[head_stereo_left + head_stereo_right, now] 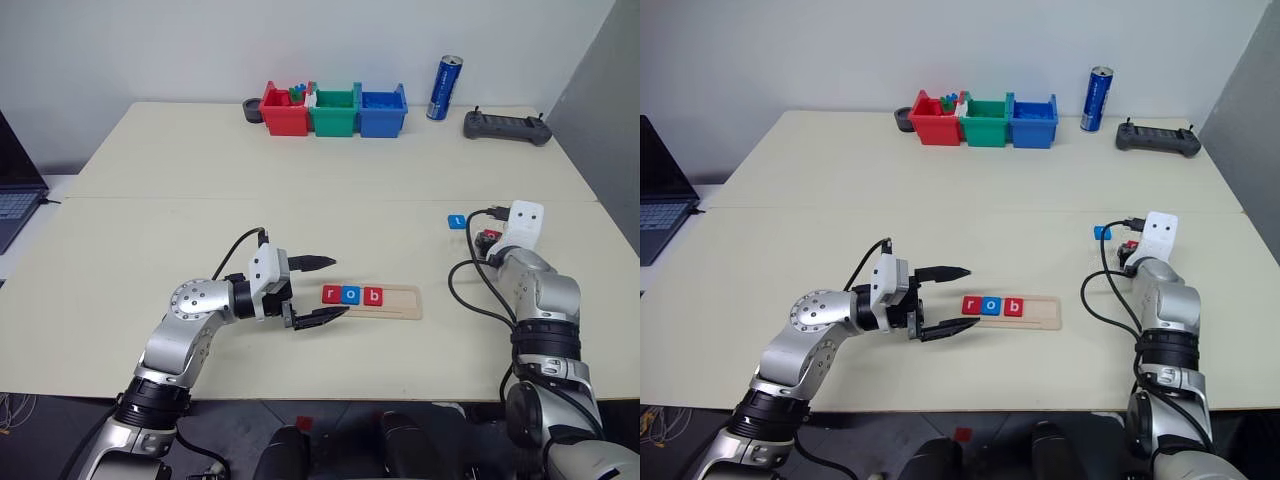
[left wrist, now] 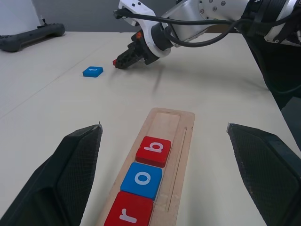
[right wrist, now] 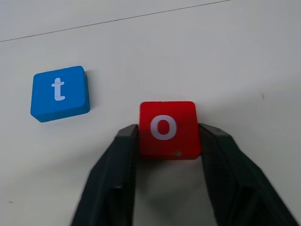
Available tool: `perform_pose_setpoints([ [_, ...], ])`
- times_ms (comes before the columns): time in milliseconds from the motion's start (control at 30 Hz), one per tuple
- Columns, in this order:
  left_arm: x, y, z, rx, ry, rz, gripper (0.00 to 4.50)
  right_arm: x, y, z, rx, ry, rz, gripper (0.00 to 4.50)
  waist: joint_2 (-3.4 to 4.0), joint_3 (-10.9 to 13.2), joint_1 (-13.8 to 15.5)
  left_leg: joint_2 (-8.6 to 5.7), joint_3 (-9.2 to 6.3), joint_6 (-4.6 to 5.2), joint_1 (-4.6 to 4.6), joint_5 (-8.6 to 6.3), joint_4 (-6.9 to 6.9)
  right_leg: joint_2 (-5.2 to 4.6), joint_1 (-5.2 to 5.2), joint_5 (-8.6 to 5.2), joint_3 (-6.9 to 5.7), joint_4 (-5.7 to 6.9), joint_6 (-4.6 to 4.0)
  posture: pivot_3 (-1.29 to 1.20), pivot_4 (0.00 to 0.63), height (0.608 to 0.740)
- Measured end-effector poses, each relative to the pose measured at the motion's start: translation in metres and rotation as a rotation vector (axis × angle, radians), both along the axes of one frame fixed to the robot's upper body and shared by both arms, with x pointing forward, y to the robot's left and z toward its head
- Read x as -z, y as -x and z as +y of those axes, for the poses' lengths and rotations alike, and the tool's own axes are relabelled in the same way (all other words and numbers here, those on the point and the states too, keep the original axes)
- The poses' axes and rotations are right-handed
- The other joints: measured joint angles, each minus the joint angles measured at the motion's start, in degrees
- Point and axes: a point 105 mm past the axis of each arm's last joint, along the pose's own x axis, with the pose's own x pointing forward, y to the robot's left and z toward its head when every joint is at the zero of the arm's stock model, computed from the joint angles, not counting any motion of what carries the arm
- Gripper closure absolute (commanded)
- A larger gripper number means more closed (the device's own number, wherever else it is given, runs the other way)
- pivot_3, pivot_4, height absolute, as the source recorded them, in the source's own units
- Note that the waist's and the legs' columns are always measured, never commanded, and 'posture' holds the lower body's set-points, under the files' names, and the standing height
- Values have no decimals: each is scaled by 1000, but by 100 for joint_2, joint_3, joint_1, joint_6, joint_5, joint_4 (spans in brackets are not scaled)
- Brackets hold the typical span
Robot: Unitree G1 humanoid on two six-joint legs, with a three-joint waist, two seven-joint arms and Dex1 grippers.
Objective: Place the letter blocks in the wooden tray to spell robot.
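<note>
On the near middle of the pale table (image 1: pixel 300 160) lies the wooden tray (image 1: pixel 400 303), a narrow strip running left to right. Its left part holds three letter blocks side by side in the groove: a red r (image 1: pixel 331 294), a blue o (image 1: pixel 351 295) and a red b (image 1: pixel 373 296), the r and o touching, the b a small gap from the o. The right part of the groove is bare.

My left gripper (image 1: pixel 318 290) hangs just left of the tray's left end, pointing right along it. Its two black fingers (image 2: pixel 70 174) stand wide apart, one on the far side and one on the near side of the tray's line, with nothing between them and no contact with the tray or the tiles.

Well to the right, my right gripper (image 3: pixel 169 141) is down at the table top, tilted forward and downward. Its fingers (image 3: pixel 117 160) press against the left and right edges of the red o block (image 3: pixel 168 128), which they clasp; whether the tile is off the table I cannot tell. Just left of it, apart and untouched, lies the blue t block (image 3: pixel 60 92), flat on the table.

Along the far edge stand a red bin (image 1: pixel 284 110), a green bin (image 1: pixel 334 113) and a blue bin (image 1: pixel 382 112) in a row, with a blue can (image 1: pixel 444 88) upright to their right and a dark controller (image 1: pixel 506 126) further right.
</note>
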Motion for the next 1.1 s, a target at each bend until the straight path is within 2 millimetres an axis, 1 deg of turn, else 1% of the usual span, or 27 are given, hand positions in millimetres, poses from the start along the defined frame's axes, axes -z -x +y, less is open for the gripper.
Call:
perform_pose_setpoints([
  [200,0,0,0,0,0,0,0,0,1,0,-1,1,5,3045,0,0,-11,0,0,0,0,0,0,0,0,0,0,0,0,0,150,740],
  [300,0,0,0,0,0,-1,0,-2,6,1,-7,7,18,3045,0,0,-20,0,-3,0,-2,0,-1,0,-1,-1,-1,-1,-1,0,150,740],
  [400,0,0,0,-1,-1,-2,0,-2,23,7,-27,12,52,3045,1,0,-20,0,-8,0,-8,0,-4,0,-6,-3,-3,-1,-2,0,150,740],
  [600,0,1,2,-5,-5,0,0,-10,78,44,-156,2,120,3045,3,0,4,1,-13,0,-10,0,-3,2,-9,-5,-4,4,-4,0,150,740],
  [733,0,1,1,-5,-5,0,0,-4,106,71,-217,-44,182,3045,4,0,4,2,-13,0,-8,0,-4,5,-9,-6,-5,6,-4,0,150,740],
  [833,0,1,1,-4,-5,1,0,-4,113,79,-238,-52,190,3045,4,0,11,1,-12,-1,-8,0,-4,4,-9,-6,-5,4,-4,0,150,740],
  [900,0,1,1,-4,-5,2,0,-3,116,80,-235,-55,187,3045,4,0,22,1,-14,-1,-9,0,-5,4,-9,-7,-7,2,-4,0,150,740],
  [1033,0,2,1,-2,-6,3,0,6,122,80,-225,-66,216,3045,4,0,26,2,-12,-1,-8,0,-6,4,-9,-7,-6,1,-5,0,150,740],
  [1100,0,2,1,-1,-6,3,0,7,123,81,-228,-64,216,3045,4,0,25,2,-13,-1,-8,0,-6,4,-9,-7,-6,1,-5,0,150,740],
])
